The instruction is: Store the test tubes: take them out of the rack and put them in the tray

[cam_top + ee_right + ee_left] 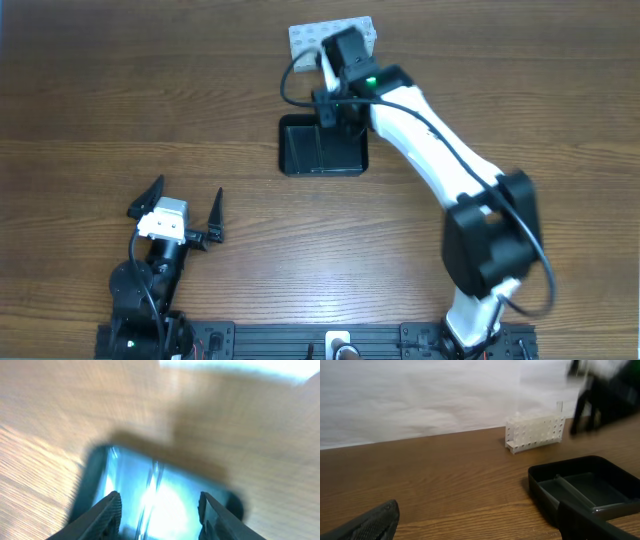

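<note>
The white test tube rack (330, 38) stands at the table's far edge, and the black tray (300, 150) lies just in front of it. In the left wrist view the rack (535, 434) has one clear tube (560, 406) sticking up at its end, and the tray (585, 487) has a clear tube lying in it. My right gripper (338, 112) hangs over the tray (95, 475), open, with its fingers (111, 510) apart. A pale streak runs between them; it is a tube in the tray. My left gripper (187, 195) rests open near its base, away from both.
Bare wooden table surrounds the tray and rack. The right arm (440, 150) stretches diagonally from the bottom right to the tray. A pale wall (420, 395) rises behind the table's far edge.
</note>
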